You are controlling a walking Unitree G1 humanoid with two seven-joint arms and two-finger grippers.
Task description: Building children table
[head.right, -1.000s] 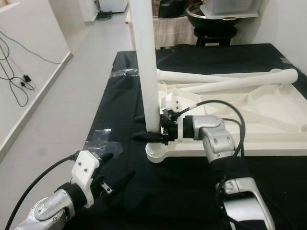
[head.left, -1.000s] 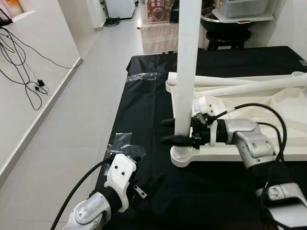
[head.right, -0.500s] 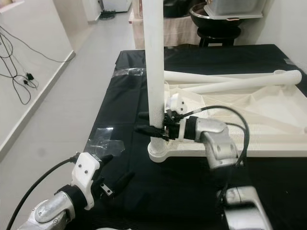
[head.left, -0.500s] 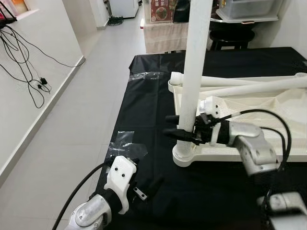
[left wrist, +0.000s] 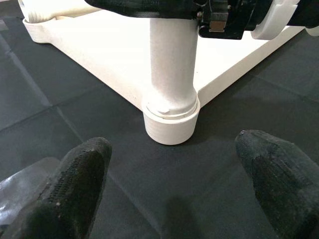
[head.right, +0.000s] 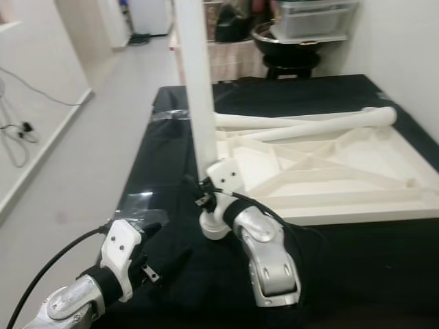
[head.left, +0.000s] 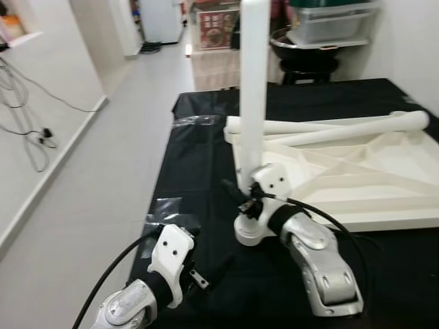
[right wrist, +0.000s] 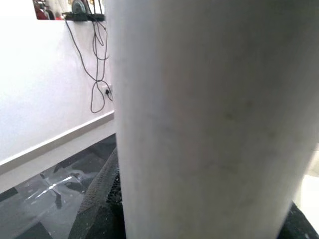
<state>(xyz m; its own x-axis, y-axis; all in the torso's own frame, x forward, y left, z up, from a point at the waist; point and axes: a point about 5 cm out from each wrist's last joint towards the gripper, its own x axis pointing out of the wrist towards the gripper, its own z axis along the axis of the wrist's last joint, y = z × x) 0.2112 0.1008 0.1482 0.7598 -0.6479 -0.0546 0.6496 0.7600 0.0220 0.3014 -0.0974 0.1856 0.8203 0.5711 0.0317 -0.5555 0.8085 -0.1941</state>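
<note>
Left eye view: my right gripper (head.left: 241, 199) clenches the upright white leg (head.left: 252, 103) at frame centre, standing in the tabletop's (head.left: 384, 185) corner socket. My left gripper (head.left: 209, 264) hovers released, lower left, above the black cloth (head.left: 199, 164).

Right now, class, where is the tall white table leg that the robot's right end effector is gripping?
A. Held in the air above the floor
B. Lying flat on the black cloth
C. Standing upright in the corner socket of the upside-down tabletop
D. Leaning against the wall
C: the table leg stands upright in the corner socket of the tabletop, with the right end effector closed around it near the base.
</note>
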